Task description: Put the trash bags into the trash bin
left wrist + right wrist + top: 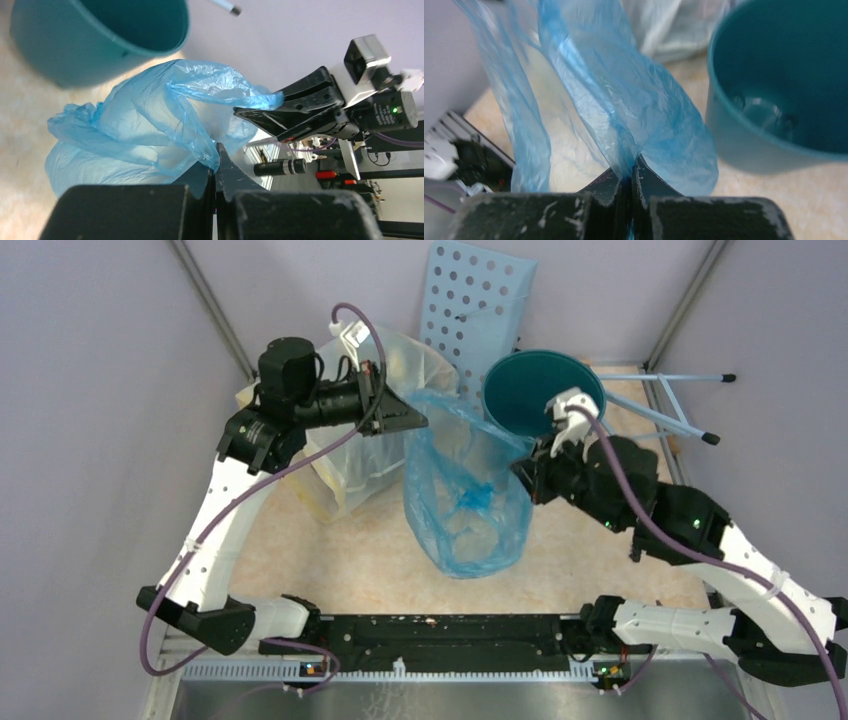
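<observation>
The tabletop point(350, 550) nearest my bases is a pale, speckled beige sheet. Over it hangs the bag point(465, 500), thin crinkly light-blue film that you can see through. Its rounded belly sags toward me and its mouth is stretched between my two arms.

My left pincer point(217, 150) is closed tight on a bunched fold of the bag's rim, with the film pinched between the black, scuffed fingertips. My right pincer point(631, 167) is closed on the opposite edge the same way, and a pleat of blue plastic rises straight out of the seam between its fingers. From above, the left pincer point(415, 423) holds the far-left corner and the right pincer point(525, 475) holds the right side, so the bag is outside the bin and just beside it.

The bin point(500, 390) stands past my right pincer. It is a round, dark-teal plastic bucket with a rolled rim, and only its own glossy wall and floor show inside.

Behind my left arm slumps a white bag point(355, 460), cloudy with yellowish edges. Farthest back, a pale-blue panel point(475, 300) dotted with round holes leans against the wall.
</observation>
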`<state>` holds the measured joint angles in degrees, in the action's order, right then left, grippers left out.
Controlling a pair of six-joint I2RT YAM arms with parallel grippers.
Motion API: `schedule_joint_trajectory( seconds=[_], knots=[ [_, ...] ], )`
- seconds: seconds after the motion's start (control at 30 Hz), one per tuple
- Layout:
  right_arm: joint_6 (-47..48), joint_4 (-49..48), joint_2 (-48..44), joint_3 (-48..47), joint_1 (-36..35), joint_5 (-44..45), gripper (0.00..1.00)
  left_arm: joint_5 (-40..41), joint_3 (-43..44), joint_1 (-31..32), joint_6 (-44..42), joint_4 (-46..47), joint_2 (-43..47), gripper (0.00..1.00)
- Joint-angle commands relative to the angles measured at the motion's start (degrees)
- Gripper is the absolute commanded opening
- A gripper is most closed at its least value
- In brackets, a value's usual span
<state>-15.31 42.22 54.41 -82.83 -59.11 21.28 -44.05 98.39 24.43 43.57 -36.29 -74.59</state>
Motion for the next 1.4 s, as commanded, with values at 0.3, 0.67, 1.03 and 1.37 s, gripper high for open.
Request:
schedule_joint_trajectory(
  seconds=[0.3, 0.67, 1.03, 1.37],
  knots=[
    [26.45, -13.21, 14.14, -33.47, 0.35, 15.98, 0.0, 5.61, 7.43, -0.31, 7.18, 39.21, 0.69, 0.0],
    [21.18, -8.92, 27.68, -46.92, 24.13, 4.37, 0.0, 6.01, 10.28, -0.21, 10.29, 53.31, -11.63, 0.0],
    [9.06, -10.92, 30.92, -49.69, 40.26, -7.85, 0.0, 4.13, 25.14, 0.83, 13.69, 56.99, -25.65, 0.0],
    [8.71, -10.25, 34.98, -53.65, 41.45, -9.79, 0.0, 4.78, 30.22, 0.88, 17.14, 59.02, -32.56, 0.0]
  ],
)
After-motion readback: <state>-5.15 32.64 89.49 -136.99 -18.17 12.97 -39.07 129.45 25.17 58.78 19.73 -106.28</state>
